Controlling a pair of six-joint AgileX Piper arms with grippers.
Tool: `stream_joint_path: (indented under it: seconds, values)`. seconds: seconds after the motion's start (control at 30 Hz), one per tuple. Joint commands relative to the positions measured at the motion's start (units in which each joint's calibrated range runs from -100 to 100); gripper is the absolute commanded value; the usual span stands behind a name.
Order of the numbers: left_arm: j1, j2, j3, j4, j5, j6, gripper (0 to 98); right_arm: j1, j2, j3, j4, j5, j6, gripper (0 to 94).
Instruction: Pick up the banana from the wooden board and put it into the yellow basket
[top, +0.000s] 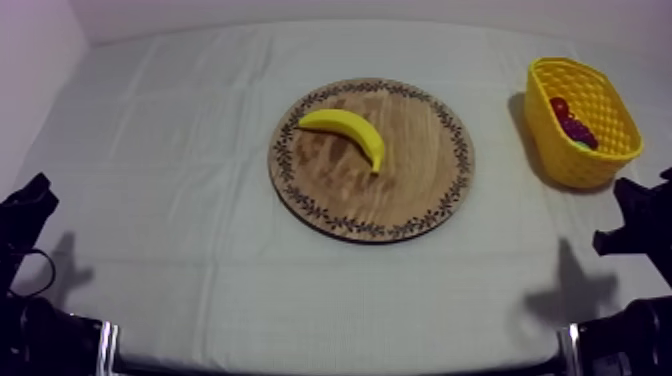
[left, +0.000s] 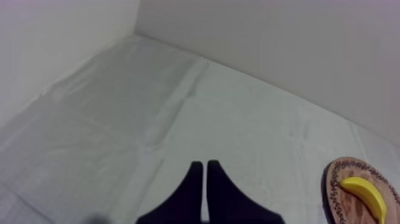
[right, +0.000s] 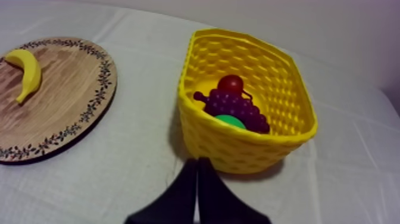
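Here, the left gripper (left: 205, 165) has its two black fingers pressed together in a narrow wedge with nothing between them, and it hangs over bare cloth (left: 178, 119) near its own side of the table. The right gripper (right: 198, 162) is drawn together in the same way, also holding nothing, and its tips point at the near wall of the yellow basket (right: 238, 143), just in front of it.

The banana (top: 348, 130) lies on the wooden board (top: 400, 190), well apart from both grippers. From the left gripper it is a little ahead and far off to the robot's right. From the right gripper it is off to the left, across a strip of cloth and the board's patterned rim.

In the top view the banana sits on the far left part of the board, inside the rim. Its long axis runs slantwise, from an end toward the far left to a narrower end pointing toward the board's middle and the near side. Its curve bulges toward the far right.

In the basket, at the table's right side, lie a small red fruit (right: 230, 83), a bunch of grapes (right: 238, 107) and a green piece (right: 229, 121) half hidden under the grapes.
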Motion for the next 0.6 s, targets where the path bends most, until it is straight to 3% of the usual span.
stream_joint_path:
  seconds: [0.0, 0.43, 0.57]
  values:
    - [0.01, 0.0, -0.01, -0.01, -0.01, 0.01, 0.1, -0.02, 0.0, 0.05, -0.01, -0.03, -0.04, 0.4]
    - [0.01, 0.0, -0.01, -0.01, -0.01, 0.01, 0.1, -0.35, 0.0, 0.05, -0.01, -0.03, 0.01, 0.4]
    - [0.01, 0.0, -0.01, -0.01, -0.01, 0.01, 0.1, -3.49, 0.06, 0.05, -0.01, -0.03, 0.39, 0.4]
